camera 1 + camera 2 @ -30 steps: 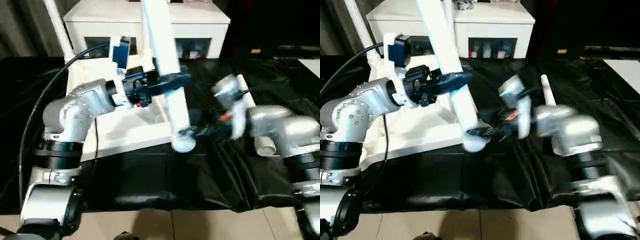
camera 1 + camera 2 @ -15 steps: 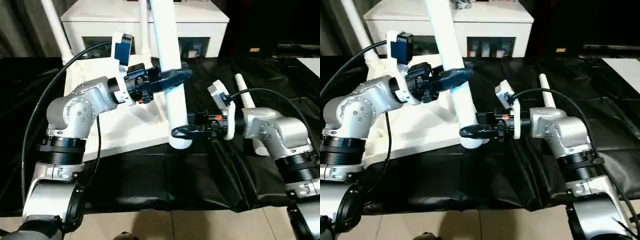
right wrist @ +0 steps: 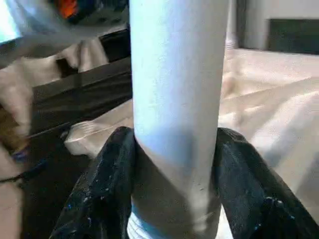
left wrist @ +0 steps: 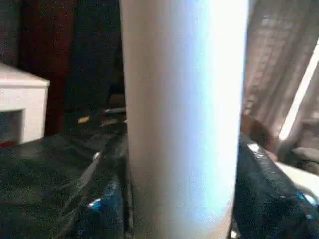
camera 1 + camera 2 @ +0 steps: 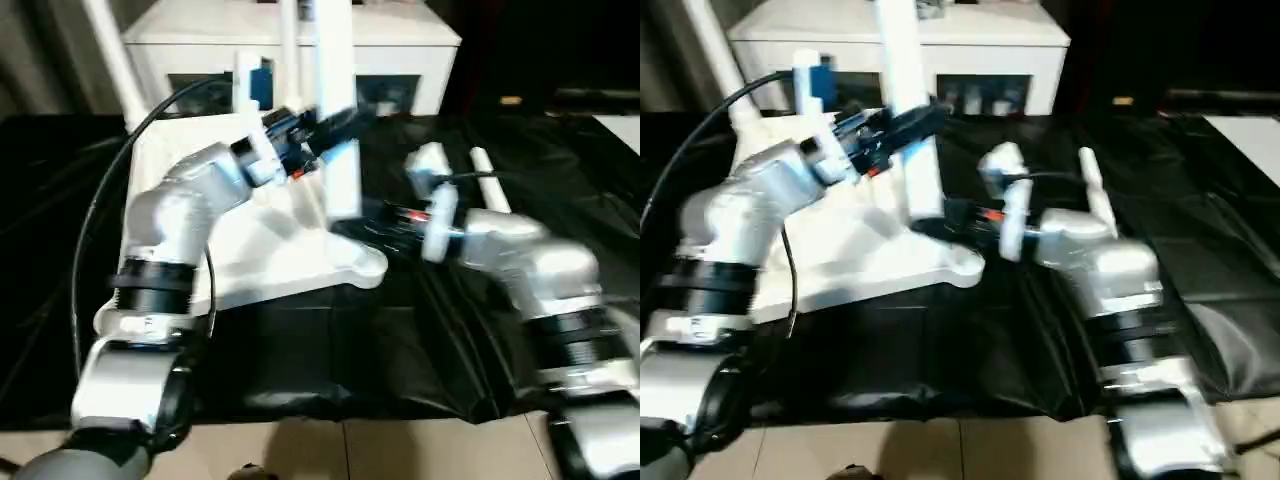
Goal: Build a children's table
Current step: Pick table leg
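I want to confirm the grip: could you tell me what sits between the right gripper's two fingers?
The upright white table leg; the right gripper is clamped around it, shown in the right wrist view.

A black plastic sheet [image 5: 330, 350] covers the bench under and in front of both jaws. Beyond the jaws stands a white cabinet [image 5: 200, 45] with dark glass doors [image 5: 985, 97]. Pale floor [image 5: 400, 450] lies nearest the camera.
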Controlling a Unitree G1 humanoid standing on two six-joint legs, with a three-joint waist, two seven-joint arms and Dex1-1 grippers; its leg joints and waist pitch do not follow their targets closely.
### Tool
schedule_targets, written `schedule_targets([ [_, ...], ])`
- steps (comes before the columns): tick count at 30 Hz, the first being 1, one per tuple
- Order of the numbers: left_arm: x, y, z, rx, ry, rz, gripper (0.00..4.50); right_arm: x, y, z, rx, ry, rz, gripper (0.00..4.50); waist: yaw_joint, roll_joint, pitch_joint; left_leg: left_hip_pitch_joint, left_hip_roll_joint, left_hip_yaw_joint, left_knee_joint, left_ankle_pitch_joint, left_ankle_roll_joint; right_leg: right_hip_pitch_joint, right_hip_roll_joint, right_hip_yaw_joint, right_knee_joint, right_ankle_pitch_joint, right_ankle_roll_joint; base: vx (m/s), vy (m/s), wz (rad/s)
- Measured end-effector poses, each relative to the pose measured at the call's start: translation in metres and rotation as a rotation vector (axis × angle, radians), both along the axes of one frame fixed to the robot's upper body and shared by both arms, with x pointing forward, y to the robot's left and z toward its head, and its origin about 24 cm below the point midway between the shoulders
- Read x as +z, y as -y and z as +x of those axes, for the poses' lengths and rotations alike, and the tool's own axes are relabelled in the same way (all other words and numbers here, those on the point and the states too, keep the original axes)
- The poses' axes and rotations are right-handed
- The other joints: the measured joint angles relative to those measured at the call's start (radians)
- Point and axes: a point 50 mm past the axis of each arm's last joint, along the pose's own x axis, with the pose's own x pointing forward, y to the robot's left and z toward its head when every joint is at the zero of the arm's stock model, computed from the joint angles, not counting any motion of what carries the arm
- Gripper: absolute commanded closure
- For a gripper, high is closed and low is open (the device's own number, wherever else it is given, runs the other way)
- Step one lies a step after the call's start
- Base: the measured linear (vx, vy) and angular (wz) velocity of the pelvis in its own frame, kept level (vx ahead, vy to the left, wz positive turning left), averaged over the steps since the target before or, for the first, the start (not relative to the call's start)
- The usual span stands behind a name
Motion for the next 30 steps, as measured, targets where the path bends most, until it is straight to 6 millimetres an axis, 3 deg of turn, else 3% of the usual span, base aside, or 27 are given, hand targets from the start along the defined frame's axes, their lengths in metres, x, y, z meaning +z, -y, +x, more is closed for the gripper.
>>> schedule_targets([
  [4,-0.006,0.004,0.007,0.145,-0.042,0.034,1.02,-0.001,-0.012,0.004,-0.086,0.047,0.003,2.6,-0.006,0.002,0.001,0.0,0.0,0.0,0.0,0.0,0.0,0.0,0.0,0.0,-0.001,0.0,0.0,0.0,0.0,0.0],
  [10,-0.013,0.006,0.014,0.297,-0.046,0.127,1.0,-0.007,-0.025,0.009,-0.216,0.058,-0.021,2.61,-0.012,0.004,0.002,-0.001,0.0,0.0,0.0,0.0,0.0,0.001,0.0,0.0,-0.002,0.0,0.0,0.0,0.0,0.0],
  [12,-0.014,0.008,0.014,0.313,-0.056,0.125,1.34,-0.008,-0.026,0.009,-0.231,0.053,-0.021,2.61,-0.014,0.004,0.002,-0.001,-0.001,0.0,0.0,0.0,0.0,0.001,0.0,0.0,-0.002,0.0,0.0,0.0,0.0,0.0],
  [15,-0.015,0.01,0.015,0.335,-0.069,0.114,1.37,-0.011,-0.027,0.01,-0.249,0.047,-0.024,2.61,-0.016,0.004,0.002,-0.001,0.0,0.0,0.0,0.0,0.0,0.0,0.0,0.0,-0.002,0.0,0.0,0.0,0.0,0.0],
  [16,-0.015,0.01,0.015,0.341,-0.07,0.113,1.65,-0.013,-0.027,0.01,-0.251,0.044,-0.028,2.61,-0.016,0.004,0.002,-0.001,0.0,0.0,0.0,0.0,0.0,0.0,0.0,0.0,-0.002,0.0,0.0,0.0,0.0,0.0],
  [19,-0.014,0.009,0.015,0.348,-0.074,0.105,1.76,-0.013,-0.026,0.011,-0.253,0.048,-0.035,2.61,-0.016,0.004,0.002,-0.001,0.0,0.0,0.0,0.0,0.0,0.0,0.0,0.0,-0.002,0.0,0.0,0.0,0.0,0.0],
  [22,-0.014,0.009,0.015,0.346,-0.074,0.103,2.17,-0.013,-0.026,0.011,-0.258,0.055,-0.045,2.61,-0.017,0.005,0.002,-0.001,0.0,0.0,0.0,0.0,0.0,0.0,0.0,0.0,-0.002,0.0,0.0,0.0,0.0,0.0],
  [30,-0.013,0.009,0.014,0.318,-0.084,0.073,2.55,-0.013,-0.026,0.012,-0.264,0.087,-0.059,2.61,-0.016,0.006,0.003,-0.001,-0.001,0.0,0.0,0.0,0.0,0.0,0.0,0.0,-0.002,0.0,0.0,0.0,0.0,0.0],
])
